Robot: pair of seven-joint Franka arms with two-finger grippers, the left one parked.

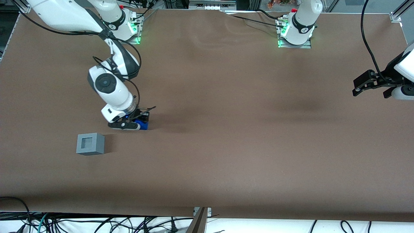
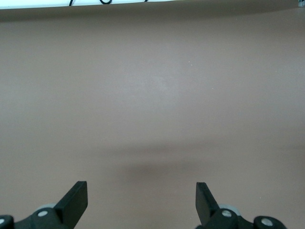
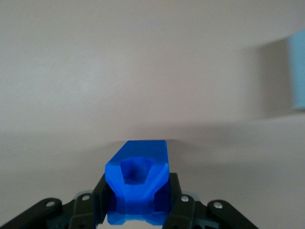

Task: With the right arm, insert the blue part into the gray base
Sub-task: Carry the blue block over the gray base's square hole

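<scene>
The blue part [image 1: 142,124] is held clear above the brown table, gripped between the black fingers of my right arm's gripper [image 1: 137,124]. In the right wrist view the blue part [image 3: 138,179] fills the space between both fingers [image 3: 99,200], which press on its sides; the gripper [image 3: 137,202] is shut on it. The gray base [image 1: 90,144], a light gray cube with a square recess in its top face, stands on the table nearer the front camera than the gripper and a short way toward the working arm's end. A pale edge of the gray base [image 3: 296,71] shows in the wrist view.
The brown table mat [image 1: 226,145] spreads wide around both things. Cables [image 1: 97,223] hang along the table's front edge. The working arm's base [image 1: 124,24] stands farther from the front camera than the gripper.
</scene>
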